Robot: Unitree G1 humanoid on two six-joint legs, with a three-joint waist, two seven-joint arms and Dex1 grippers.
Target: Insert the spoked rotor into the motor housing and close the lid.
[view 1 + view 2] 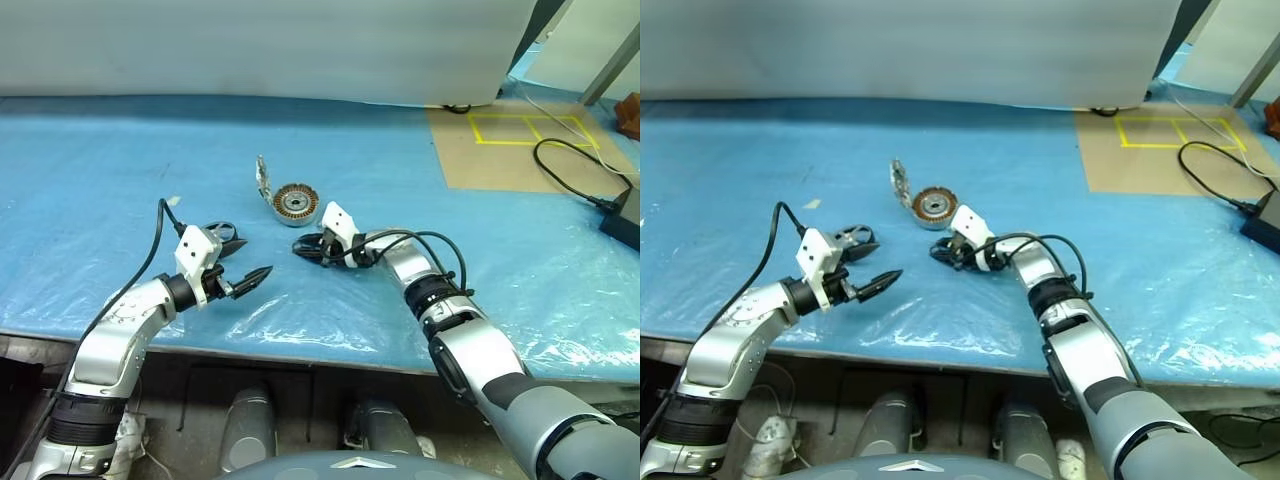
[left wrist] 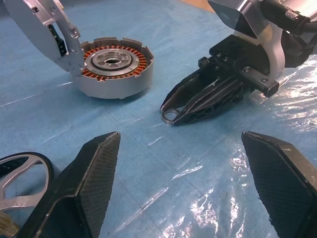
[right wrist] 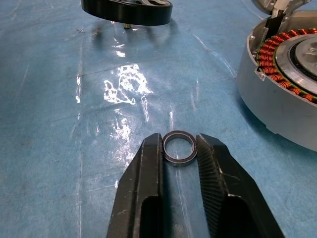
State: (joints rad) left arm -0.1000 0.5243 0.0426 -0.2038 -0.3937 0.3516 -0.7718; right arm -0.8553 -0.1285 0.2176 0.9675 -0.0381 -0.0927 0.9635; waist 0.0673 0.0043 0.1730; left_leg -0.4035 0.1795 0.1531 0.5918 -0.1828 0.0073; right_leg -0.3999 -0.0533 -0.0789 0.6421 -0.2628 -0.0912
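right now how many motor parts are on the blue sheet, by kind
motor housing with hinged lid standing open: 1
spoked rotor: 1
small metal ring, between the right gripper fingers: 1
total: 3

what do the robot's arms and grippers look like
Both arms are silver-grey with black joint bands. Each wrist carries a white camera block, and black cables loop along the forearms. The left gripper and right gripper have black jaws, tapering to narrow tips, with textured inner faces.

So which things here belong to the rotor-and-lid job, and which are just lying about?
Job:
- motor housing
- lid, hinged up beside the housing
- spoked rotor
- small metal ring, held in the right gripper

Lying about:
- black cable
- yellow tape squares
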